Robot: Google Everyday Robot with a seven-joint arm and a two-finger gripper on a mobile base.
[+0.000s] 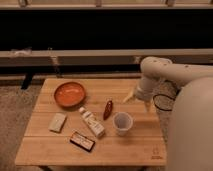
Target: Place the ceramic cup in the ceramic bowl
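The ceramic cup (123,123) is a small whitish-grey tumbler standing upright on the wooden table (50,150), right of centre. The ceramic bowl (69,94) is a shallow orange-red dish at the table's back left, with nothing in it. My gripper (138,102) hangs from the pale arm at the right. It is above the table, just behind and to the right of the cup, and does not touch it. Its two fingers (129,98) are spread apart with nothing between them.
A white bottle (92,122) lies on its side between bowl and cup. A small dark red object (108,109) lies just left of the cup. A beige packet (57,122) and a dark flat packet (82,141) lie at front left. A low ledge runs behind the table.
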